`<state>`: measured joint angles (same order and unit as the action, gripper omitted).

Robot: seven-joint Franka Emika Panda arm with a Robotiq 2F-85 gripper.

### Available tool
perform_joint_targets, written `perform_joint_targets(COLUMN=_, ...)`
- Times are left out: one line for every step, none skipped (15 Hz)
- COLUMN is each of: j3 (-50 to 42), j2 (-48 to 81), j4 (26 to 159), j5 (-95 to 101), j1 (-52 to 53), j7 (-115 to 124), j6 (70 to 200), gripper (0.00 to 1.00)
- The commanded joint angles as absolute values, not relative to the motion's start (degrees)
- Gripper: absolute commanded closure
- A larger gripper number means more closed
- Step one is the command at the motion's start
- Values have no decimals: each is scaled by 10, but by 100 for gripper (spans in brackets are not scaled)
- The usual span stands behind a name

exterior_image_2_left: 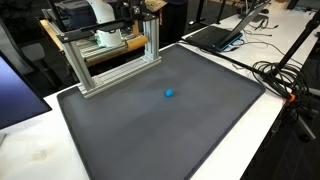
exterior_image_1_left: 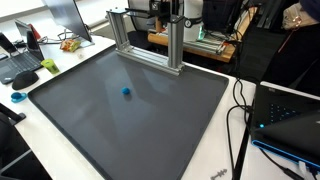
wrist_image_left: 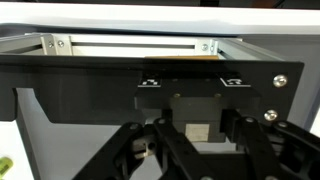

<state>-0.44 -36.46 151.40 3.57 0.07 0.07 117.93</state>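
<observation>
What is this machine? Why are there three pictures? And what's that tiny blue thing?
It is a robot arm with a grabbing tool at its end. Two pictures come from cameras standing outside the robot, looking from different places. The third comes from a camera on the arm's wrist, so you see the tool's dark parts up close, facing a metal frame. A big dark grey mat lies on the table. The tiny thing is a blue ball, alone on the mat. The frame stands at the mat's back edge. The tool is up by the frame, away from the ball. I see nothing in it.

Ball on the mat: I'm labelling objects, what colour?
The ball is blue, clearest in an exterior view.
</observation>
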Motion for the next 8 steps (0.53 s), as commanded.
perform_joint_targets(j3=-1, j2=-346, j4=1519, j5=29, j1=5, j7=-4, j6=1185, gripper=48)
perform_joint_targets(j3=0, j2=-344, j4=1518, j5=30, j1=5, j7=-4, j6=1184, gripper=51)
perform_joint_targets(j3=1, j2=-343, j4=1519, j5=32, j1=5, j7=-3, j6=1185, gripper=51)
perform_joint_targets(j3=1, j2=-342, j4=1518, j5=34, j1=4, j7=-3, j6=1185, gripper=54)
perform_joint_targets(j3=2, j2=-341, j4=1519, j5=35, j1=4, j7=-3, j6=1185, gripper=53)
perform_joint_targets(j3=3, j2=-340, j4=1520, j5=38, j1=4, j7=-2, j6=1187, gripper=55)
perform_joint_targets(j3=3, j2=-339, j4=1521, j5=38, j1=4, j7=-3, j6=1188, gripper=54)
perform_joint_targets(j3=3, j2=-338, j4=1521, j5=39, j1=4, j7=-3, j6=1189, gripper=53)
